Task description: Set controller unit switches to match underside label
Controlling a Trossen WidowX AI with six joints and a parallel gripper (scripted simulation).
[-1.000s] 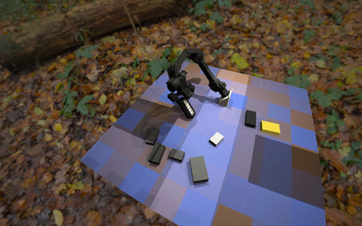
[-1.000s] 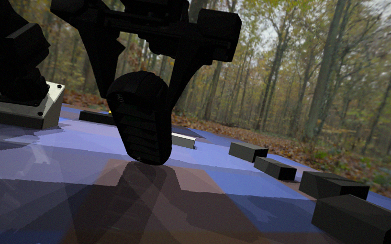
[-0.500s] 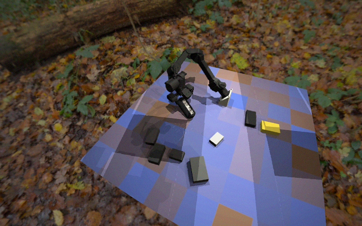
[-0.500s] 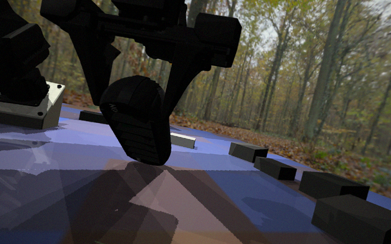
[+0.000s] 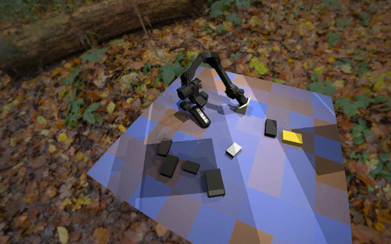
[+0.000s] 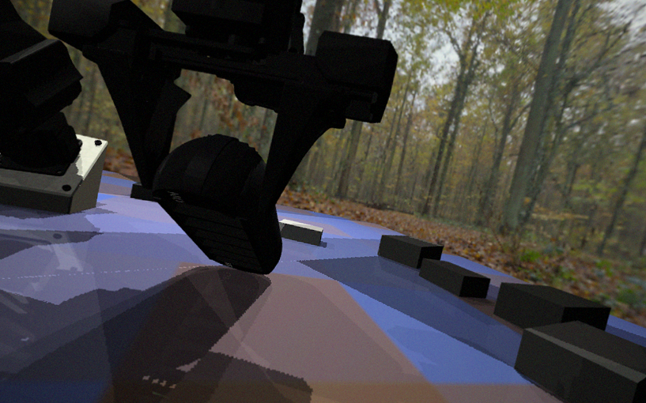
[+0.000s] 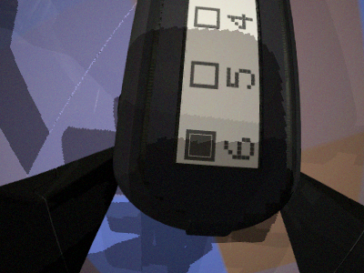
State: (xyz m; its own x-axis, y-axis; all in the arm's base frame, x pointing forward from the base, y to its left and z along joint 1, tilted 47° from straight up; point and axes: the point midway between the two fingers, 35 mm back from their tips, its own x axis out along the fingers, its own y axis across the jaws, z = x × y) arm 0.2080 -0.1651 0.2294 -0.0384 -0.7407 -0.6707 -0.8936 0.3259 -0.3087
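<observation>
The dark grey controller unit (image 5: 201, 117) (image 6: 220, 215) (image 7: 207, 197) is tipped up with its underside toward the wrist camera. Its lower end is down at the patterned bench (image 5: 265, 176). My gripper (image 5: 194, 106) (image 6: 214, 175) (image 7: 202, 166) is shut on the unit's sides, one finger on each side in the wrist view. The white label (image 7: 224, 76) shows squares 4 and 5 empty, and square 6 filled. Squares 1, 2 and 3 are out of frame. The switches face away and are hidden.
The arm's base mount (image 5: 243, 106) (image 6: 27, 177) stands at the back. Dark blocks (image 5: 164, 146) (image 5: 168, 165) (image 5: 191, 167) (image 5: 214, 182) (image 6: 588, 364) lie in front of the unit. A white block (image 5: 233, 149), another dark block (image 5: 270, 127) and a yellow block (image 5: 292, 137) lie to the right.
</observation>
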